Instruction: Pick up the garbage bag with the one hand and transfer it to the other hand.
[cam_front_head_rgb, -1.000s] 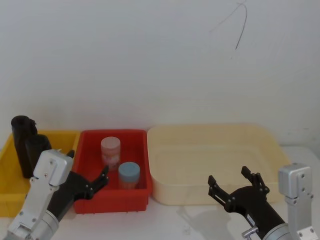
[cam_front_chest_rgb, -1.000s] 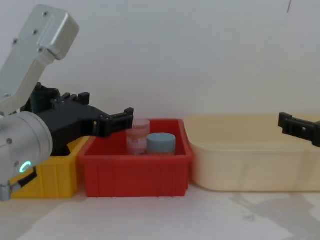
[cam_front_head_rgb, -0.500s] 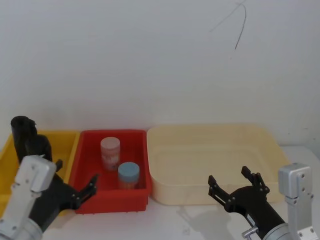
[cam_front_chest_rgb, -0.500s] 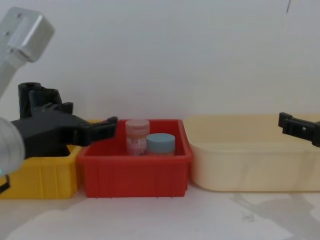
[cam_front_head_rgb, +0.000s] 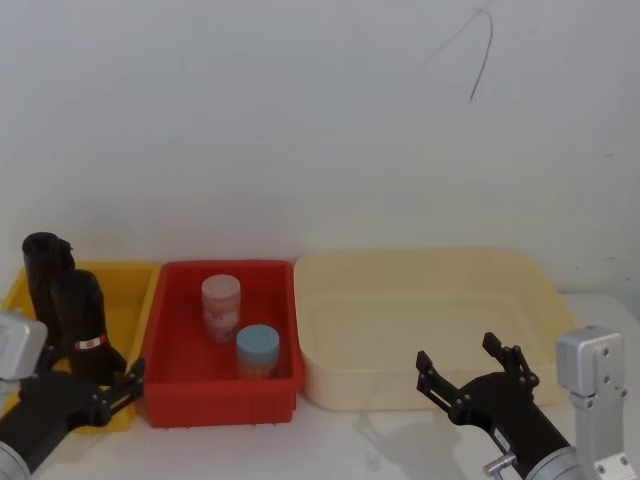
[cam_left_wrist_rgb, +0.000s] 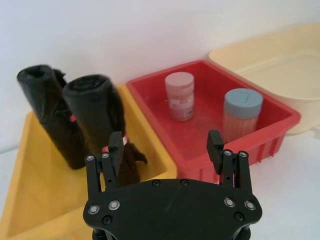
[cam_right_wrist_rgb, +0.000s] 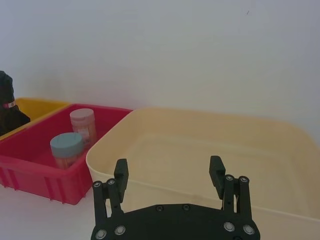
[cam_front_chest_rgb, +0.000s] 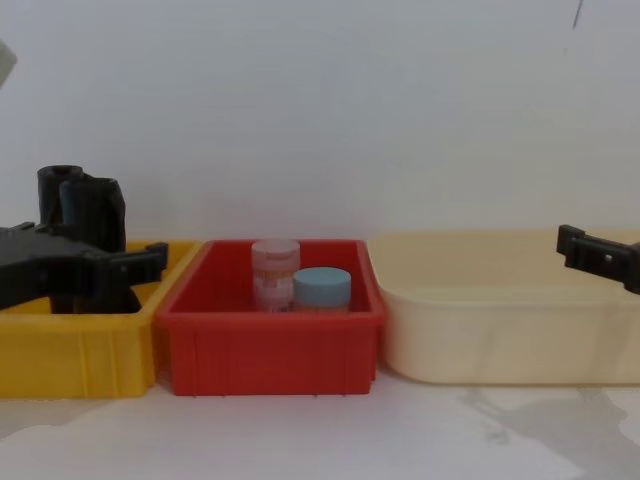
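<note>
The garbage bag (cam_front_head_rgb: 82, 318) stands upright in a yellow bin (cam_front_head_rgb: 128, 296) at the left end of the bench (cam_front_chest_rgb: 300, 440), its red-and-white band low on the roll. Just behind it, toward the bench's far edge, stands a taller, wrinkled black roll (cam_front_head_rgb: 44, 270), the two close enough that I cannot tell whether they touch.

The left claw (cam_left_wrist_rgb: 165, 142) is low at the bench's near-left corner, just in front of the yellow bin's near wall, with its fingers spread wide and empty. In the left wrist view one finger overlaps the foot of the garbage bag, but contact cannot be made out, and the roll is not between the fingers.

The right claw (cam_front_head_rgb: 458, 352) is near the bench's front edge on the right, released and empty, in front of a cream tub (cam_front_head_rgb: 420, 300).

Between the yellow bin and the tub sits a red bin (cam_front_head_rgb: 220, 405) holding a pink jar (cam_front_head_rgb: 221, 305) and, nearer the front edge, a blue-lidded jar (cam_front_head_rgb: 258, 350).
</note>
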